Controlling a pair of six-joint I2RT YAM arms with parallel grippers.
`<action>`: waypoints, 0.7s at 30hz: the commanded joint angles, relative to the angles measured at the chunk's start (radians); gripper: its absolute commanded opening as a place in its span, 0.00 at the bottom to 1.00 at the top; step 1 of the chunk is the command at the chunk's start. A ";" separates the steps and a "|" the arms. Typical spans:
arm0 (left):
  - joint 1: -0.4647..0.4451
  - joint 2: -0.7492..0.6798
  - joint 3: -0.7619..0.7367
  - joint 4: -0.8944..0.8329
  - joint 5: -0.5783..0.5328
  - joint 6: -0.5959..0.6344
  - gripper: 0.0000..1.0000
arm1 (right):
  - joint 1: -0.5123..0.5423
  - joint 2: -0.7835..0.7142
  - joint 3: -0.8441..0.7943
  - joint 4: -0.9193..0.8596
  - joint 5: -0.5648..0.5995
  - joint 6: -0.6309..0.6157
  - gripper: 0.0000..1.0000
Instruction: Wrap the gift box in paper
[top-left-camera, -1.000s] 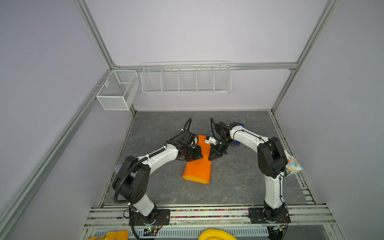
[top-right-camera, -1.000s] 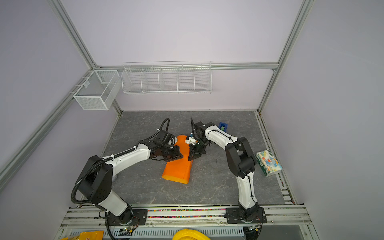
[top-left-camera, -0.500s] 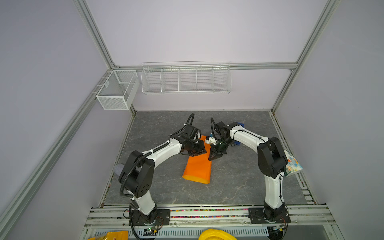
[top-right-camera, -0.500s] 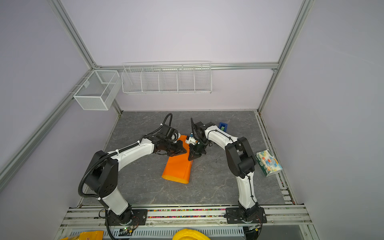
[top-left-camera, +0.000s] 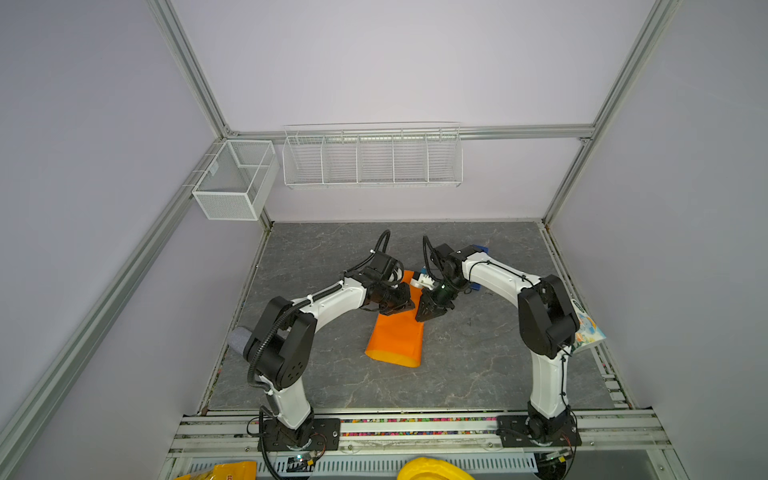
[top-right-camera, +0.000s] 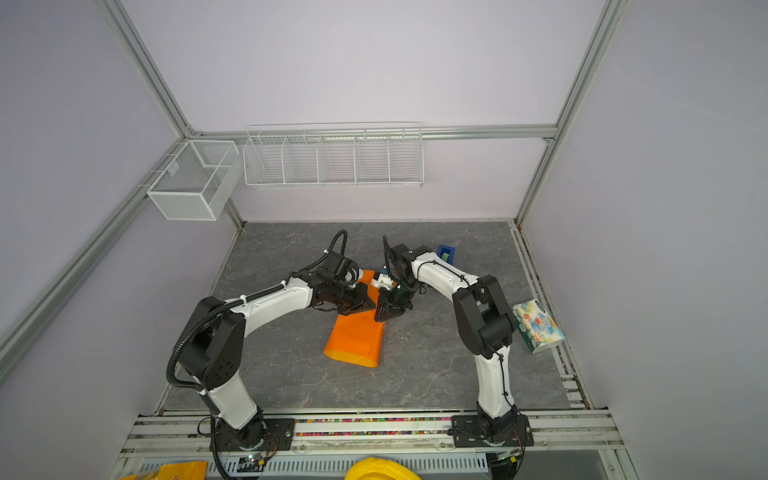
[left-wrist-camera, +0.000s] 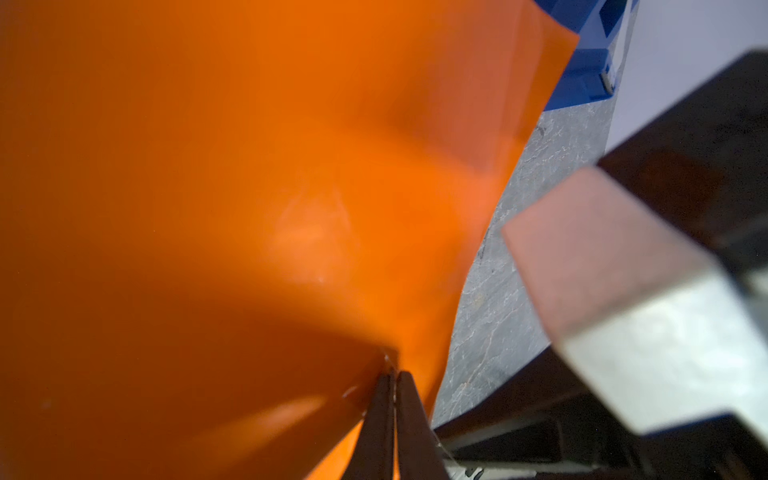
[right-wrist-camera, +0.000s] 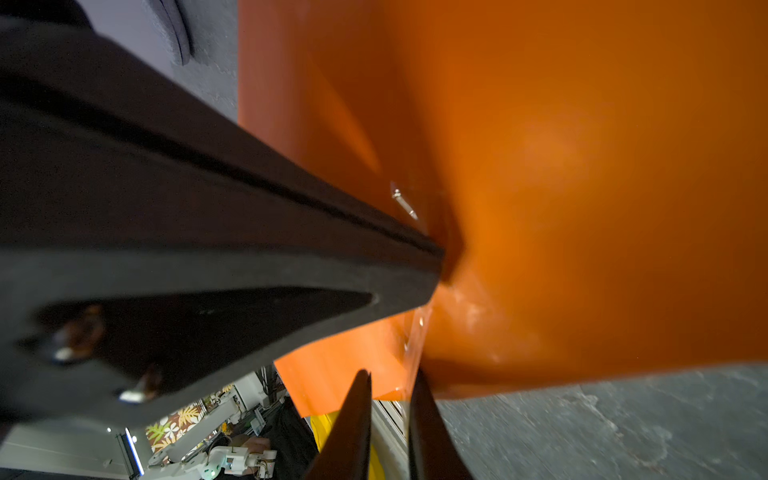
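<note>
Grey counter (top-left-camera: 478, 365): paper (top-left-camera: 397, 340) is pinched by left tool (left-wrist-camera: 392, 372), seemingly to secure the fold; right tool (right-wrist-camera: 392, 374) is slightly spread.

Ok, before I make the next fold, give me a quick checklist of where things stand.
1. Left gripper pinching the paper: ok, jaws shut on its edge.
2. Right gripper holding the paper: not ok, jaws stand parted at the sheet's edge.
3. Gift box covered: cannot tell, no box is in sight.
4. Grippers clear of each other: cannot tell, their tips sit very close in both top views.
5. Tape dispenser at hand: ok, standing on the table near the back.
</note>
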 joint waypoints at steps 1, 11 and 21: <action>-0.003 0.027 -0.050 -0.046 -0.051 0.012 0.07 | -0.014 -0.050 -0.064 0.007 -0.004 0.010 0.22; -0.003 0.016 -0.056 -0.054 -0.055 0.014 0.07 | -0.025 -0.091 -0.154 0.050 0.024 0.050 0.07; -0.003 0.016 -0.062 -0.057 -0.058 0.014 0.07 | -0.027 -0.074 -0.220 0.149 0.093 0.115 0.18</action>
